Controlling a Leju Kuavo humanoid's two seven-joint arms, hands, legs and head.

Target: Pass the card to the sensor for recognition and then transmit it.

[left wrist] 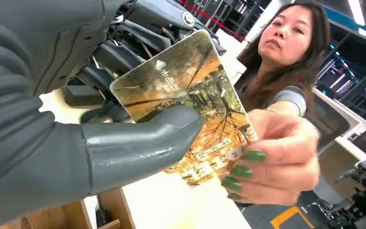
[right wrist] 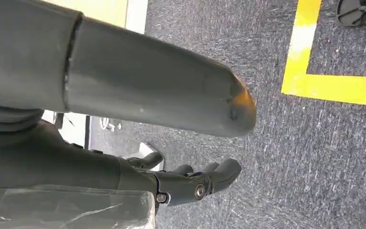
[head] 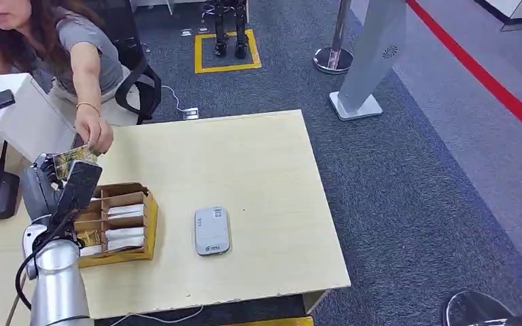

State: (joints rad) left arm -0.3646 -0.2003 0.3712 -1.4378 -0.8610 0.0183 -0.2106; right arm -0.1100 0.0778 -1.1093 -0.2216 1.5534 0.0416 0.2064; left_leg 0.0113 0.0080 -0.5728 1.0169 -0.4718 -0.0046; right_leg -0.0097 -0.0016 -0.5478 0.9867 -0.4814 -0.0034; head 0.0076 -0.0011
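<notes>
the robot's left hand (left wrist: pixel 124 143) pinches a glossy plastic card printed with an autumn tree scene (left wrist: pixel 190 100), the thick grey thumb pressed across its face and the darker fingers behind it. the card sits raised above the table's far left corner, at about ten o'clock from the white rounded-rectangle sensor (head: pixel 212 231) lying flat on the pale wooden table (head: pixel 258 170). a person's hand with green-painted nails (left wrist: pixel 271 162) grips the card's free end, so both hands hold it at once; this looks like the handover step, with the card offered outward so its loose half is easy to take.

from the head view, the left hand (head: pixel 61 180) is lifted just past the brown cardboard divider box (head: pixel 119 221), which holds more cards in its slots and stands at nine o'clock from the sensor, within easy reach for picking. the person leans in from a seat at eleven o'clock.

the right hand (right wrist: pixel 190 183) hangs over grey carpet, fingers open and extended and holding nothing, apparently kept out of the way.

judging from this, the remaining move is for the left hand to loosen its pinch once the person's grip is firm.
</notes>
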